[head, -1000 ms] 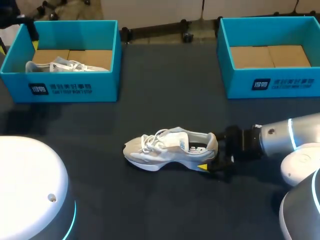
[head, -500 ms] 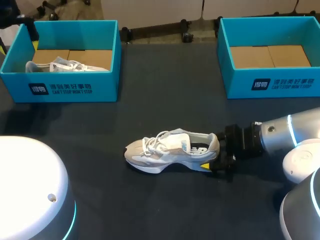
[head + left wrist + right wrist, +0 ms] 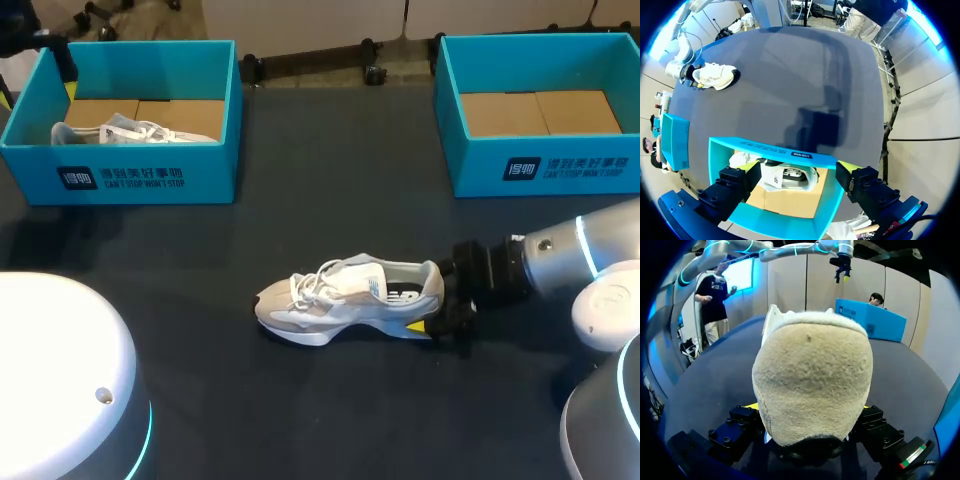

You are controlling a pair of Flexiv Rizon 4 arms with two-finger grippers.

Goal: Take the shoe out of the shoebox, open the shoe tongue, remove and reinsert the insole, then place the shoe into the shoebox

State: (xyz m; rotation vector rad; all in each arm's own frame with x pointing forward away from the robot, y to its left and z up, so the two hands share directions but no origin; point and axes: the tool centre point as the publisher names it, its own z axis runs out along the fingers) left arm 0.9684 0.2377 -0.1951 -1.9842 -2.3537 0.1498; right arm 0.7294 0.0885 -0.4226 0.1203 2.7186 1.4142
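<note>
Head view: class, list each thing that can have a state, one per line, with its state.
shoe: out of the box, upright on the table, heel gripped.
right gripper: shut on the shoe's heel.
left shoebox: lidless, holding another shoe.
right shoebox: lidless, no shoe inside.
left gripper: open, above the left shoebox.

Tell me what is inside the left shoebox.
In the left shoebox, a white shoe lies on the brown cardboard floor. The front wall hides its sole and anything beside it.
</note>
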